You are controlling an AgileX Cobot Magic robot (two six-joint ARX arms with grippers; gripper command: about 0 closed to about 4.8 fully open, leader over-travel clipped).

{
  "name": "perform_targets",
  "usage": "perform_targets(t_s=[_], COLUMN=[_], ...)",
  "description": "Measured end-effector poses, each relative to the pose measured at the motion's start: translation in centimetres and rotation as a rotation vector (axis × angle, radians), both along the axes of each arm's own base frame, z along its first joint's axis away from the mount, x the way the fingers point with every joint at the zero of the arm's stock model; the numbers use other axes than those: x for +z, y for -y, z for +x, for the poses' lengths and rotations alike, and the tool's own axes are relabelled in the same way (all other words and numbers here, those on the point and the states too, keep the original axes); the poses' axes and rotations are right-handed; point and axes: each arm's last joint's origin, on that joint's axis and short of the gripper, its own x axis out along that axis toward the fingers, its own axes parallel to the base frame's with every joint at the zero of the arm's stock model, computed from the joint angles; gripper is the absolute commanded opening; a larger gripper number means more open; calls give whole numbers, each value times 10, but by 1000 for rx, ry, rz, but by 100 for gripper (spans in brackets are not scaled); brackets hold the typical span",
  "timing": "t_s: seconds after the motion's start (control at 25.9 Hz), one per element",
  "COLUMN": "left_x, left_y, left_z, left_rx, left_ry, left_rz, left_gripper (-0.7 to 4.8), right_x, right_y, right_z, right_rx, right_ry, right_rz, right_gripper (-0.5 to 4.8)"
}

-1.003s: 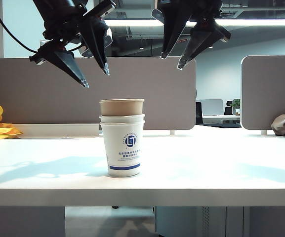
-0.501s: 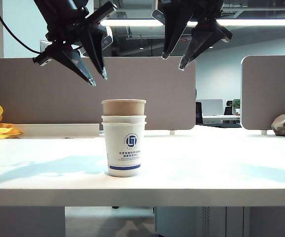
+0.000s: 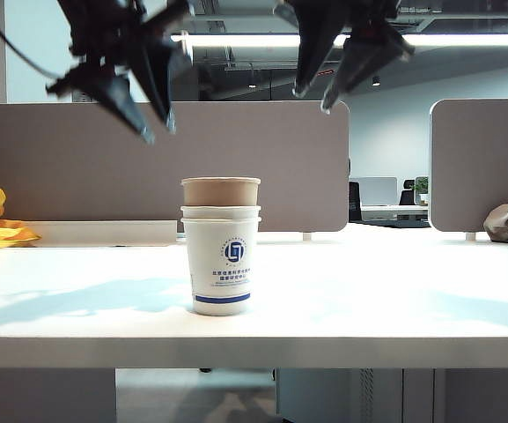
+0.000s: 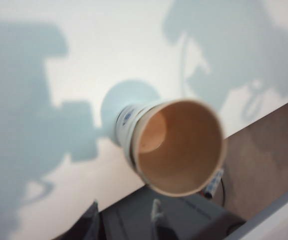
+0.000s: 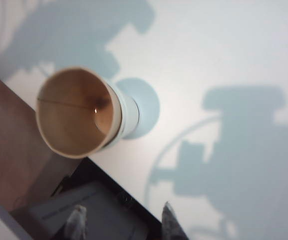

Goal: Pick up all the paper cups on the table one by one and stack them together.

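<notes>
Both grippers lifted clear: left gripper (image 3: 152, 132) and right gripper (image 3: 313, 99) spread, empty, above the cup stack (image 3: 221, 247) on the bench (image 3: 394, 300). Stacking looks done.

Two black robot arms, seen from the exterior cam. Left gripper (image 3: 155, 132): matte black body, two long tapering fingers ending in sharp points, motion-blurred; a thin black cable curves off its outer side. Right gripper (image 3: 312, 100): same black build w/ wedge-shaped fingers, a pale grey part at the upper edge. Wrist cams catch only finger ends: left gripper (image 4: 125, 220) shows dark grey tips, right gripper (image 5: 122, 222) shows grey, faintly speckled tips. Jaws on both stand apart.
</notes>
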Motion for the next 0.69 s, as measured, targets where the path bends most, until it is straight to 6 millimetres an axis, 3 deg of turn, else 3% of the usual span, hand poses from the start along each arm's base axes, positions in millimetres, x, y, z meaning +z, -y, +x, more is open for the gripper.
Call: perform_targets(t_s=[0.54,0.69], left_x=[95,109], left_y=[-22,-29], left_z=[-48,-61], left_rx=[24,16], left_ry=[528,620], left_rz=[-137,-115], left_gripper=[138,138], right_x=[66,81], right_y=[13,17], right_z=[-24,-31], right_rx=[0,1], right_ry=[363,451], right_rz=[200,249], right_gripper=[199,199])
